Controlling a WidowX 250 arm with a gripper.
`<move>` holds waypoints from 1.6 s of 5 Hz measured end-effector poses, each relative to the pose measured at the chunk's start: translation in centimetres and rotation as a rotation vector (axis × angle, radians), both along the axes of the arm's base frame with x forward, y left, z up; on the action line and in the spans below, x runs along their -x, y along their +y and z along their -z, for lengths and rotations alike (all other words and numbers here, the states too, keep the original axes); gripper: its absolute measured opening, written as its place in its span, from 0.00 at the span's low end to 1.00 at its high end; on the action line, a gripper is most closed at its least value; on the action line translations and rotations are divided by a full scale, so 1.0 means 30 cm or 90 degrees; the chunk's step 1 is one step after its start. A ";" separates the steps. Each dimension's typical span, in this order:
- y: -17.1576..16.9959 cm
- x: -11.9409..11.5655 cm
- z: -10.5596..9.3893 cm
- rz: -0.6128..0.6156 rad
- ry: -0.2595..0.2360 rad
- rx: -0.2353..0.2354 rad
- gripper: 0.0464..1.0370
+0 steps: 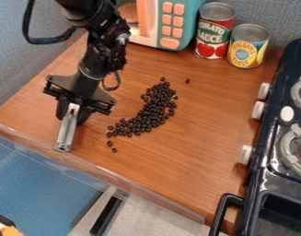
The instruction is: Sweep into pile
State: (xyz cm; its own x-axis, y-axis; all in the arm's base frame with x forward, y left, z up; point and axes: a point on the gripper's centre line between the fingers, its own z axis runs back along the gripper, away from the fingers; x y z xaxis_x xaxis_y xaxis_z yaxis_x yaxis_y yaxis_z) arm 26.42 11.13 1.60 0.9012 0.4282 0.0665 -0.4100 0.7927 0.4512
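At the left of the counter, the gripper [74, 109] points down, shut on the upper end of a silver metal bar [66, 131]. The bar's lower end reaches close to the front edge of the counter. To the right, apart from bar and gripper, dark beans [152, 110] lie in a curved band running from the middle back down toward the front left. A few stray beans [114, 150] lie off its lower left end, and a single bean [188, 81] sits off its upper right.
A teal toy microwave [181, 23] stands at the back, beside a tomato sauce can [214, 32] and a pineapple can [247, 46]. A black toy stove [274, 159] with white knobs borders the right side. A clear strip [115, 179] runs along the wooden counter's [195, 152] front edge.
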 end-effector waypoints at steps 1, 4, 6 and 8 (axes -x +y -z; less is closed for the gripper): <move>-0.017 -0.005 -0.008 -0.018 0.020 0.041 0.33; -0.091 -0.024 0.020 -0.054 0.027 0.056 0.33; -0.111 -0.046 0.030 -0.093 0.031 0.065 0.33; -0.142 -0.076 0.031 -0.152 0.048 0.084 0.33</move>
